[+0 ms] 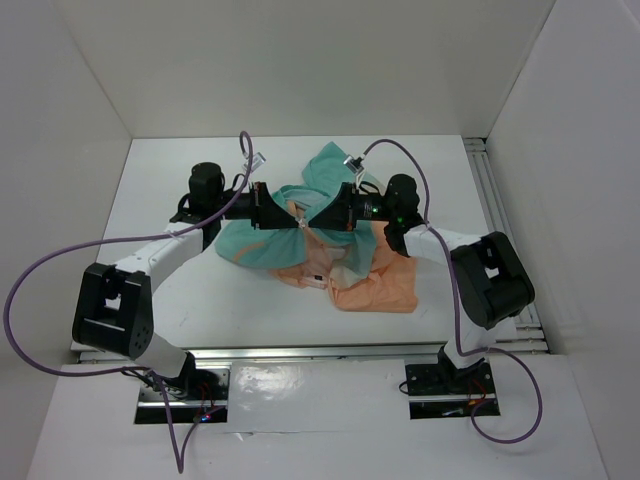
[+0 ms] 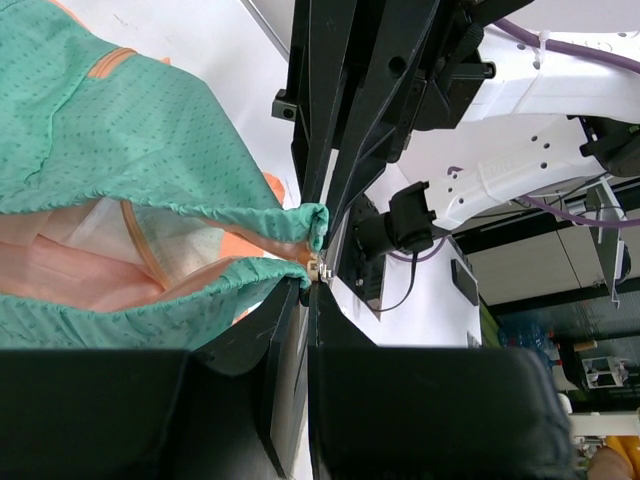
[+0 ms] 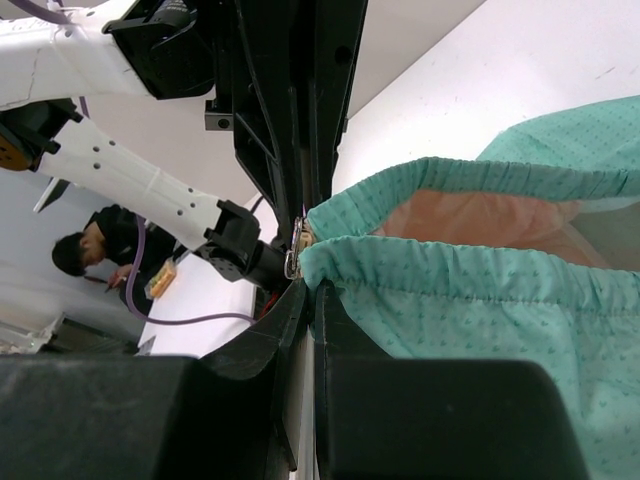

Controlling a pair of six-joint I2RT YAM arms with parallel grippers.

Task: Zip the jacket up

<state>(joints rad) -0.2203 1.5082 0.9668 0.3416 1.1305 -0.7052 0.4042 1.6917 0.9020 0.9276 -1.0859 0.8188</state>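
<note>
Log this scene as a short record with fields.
garment: thin teal-to-peach fabric jacket, crumpled on the white table
left arm: jaws shut on a teal hem corner
right arm: jaws shut on the other hem corner
meeting: both jaws tip to tip over the jacket
zipper: front edges apart, small metal piece beside the jaws

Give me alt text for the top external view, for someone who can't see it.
The left tool and right tool meet tip to tip over a crumpled jacket, both shut on its teal edge. The jacket, teal fading to peach, lies on a white table.
</note>
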